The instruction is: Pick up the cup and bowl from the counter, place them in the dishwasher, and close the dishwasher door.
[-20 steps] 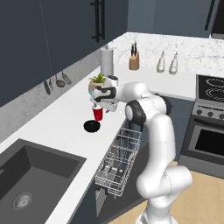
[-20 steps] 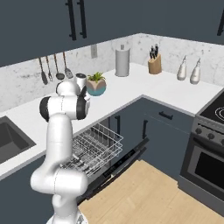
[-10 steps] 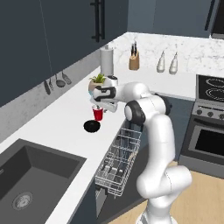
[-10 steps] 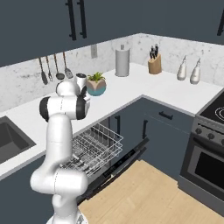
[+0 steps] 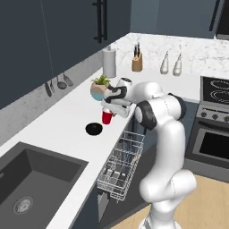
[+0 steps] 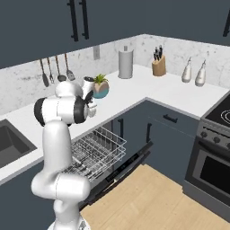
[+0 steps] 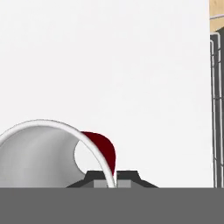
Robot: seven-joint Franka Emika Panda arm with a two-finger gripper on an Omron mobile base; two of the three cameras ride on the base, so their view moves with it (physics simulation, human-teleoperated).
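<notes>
The red cup (image 5: 106, 117) stands on the white counter (image 5: 67, 116) with my gripper (image 5: 109, 109) right over it. In the hand view the cup's white inside (image 7: 39, 153) and red outer wall (image 7: 104, 148) sit close up. My gripper (image 7: 109, 177) is shut on the cup's rim, one finger inside and one outside. The black bowl (image 5: 94, 129) lies on the counter just left of the cup, apart from it. Below the counter edge the dishwasher door (image 6: 122, 167) hangs open, and the white wire rack (image 5: 120, 163) is pulled out over it.
A teal-and-tan plant pot (image 5: 99, 89) stands just behind the cup. Farther back are a paper towel roll (image 5: 109, 62) and a knife block (image 5: 137, 62). The sink (image 5: 27, 179) lies at the left and the oven range (image 5: 214, 120) at the right.
The jaws have closed from wide open onto the cup's rim. The arm and cup have moved a little to the right; the bowl has stayed where it was.
</notes>
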